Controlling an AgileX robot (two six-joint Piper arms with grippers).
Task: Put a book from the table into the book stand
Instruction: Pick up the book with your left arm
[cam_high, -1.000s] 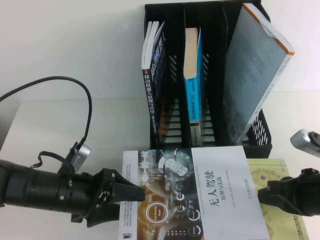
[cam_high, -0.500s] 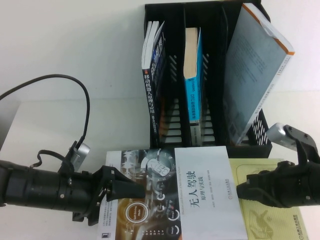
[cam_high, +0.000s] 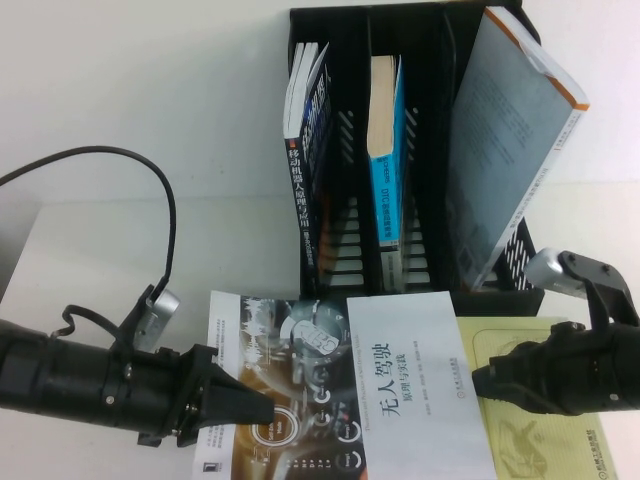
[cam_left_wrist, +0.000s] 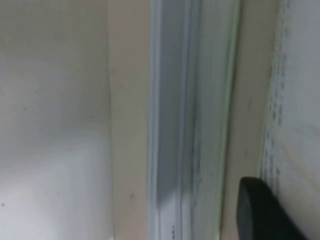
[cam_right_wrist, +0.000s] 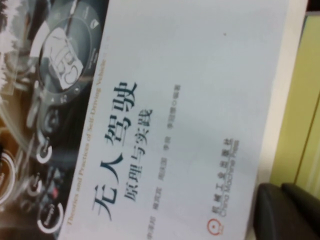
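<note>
The book (cam_high: 410, 385), white with a grey and bronze icon collage on its left half, lies flat on another book in front of the book stand (cam_high: 345, 150). My left gripper (cam_high: 262, 408) points right, its tip over the book's collage half. The left wrist view shows the book's page edges (cam_left_wrist: 190, 125) very close, with the gripper's black tip beside them. My right gripper (cam_high: 482, 380) is shut and empty against the book's right edge. In the right wrist view it (cam_right_wrist: 285, 210) sits beside the white cover (cam_right_wrist: 200, 100).
The stand's three compartments hold a dark-spined book (cam_high: 305, 150), a blue book (cam_high: 385, 150) and a leaning grey book (cam_high: 510, 130). A pale yellow-green book (cam_high: 545, 440) lies under my right gripper. A black cable (cam_high: 120, 170) loops above my left arm.
The book has slid left and turned slightly. My right gripper came in from the right against its right edge. My left gripper moved a little toward the front.
</note>
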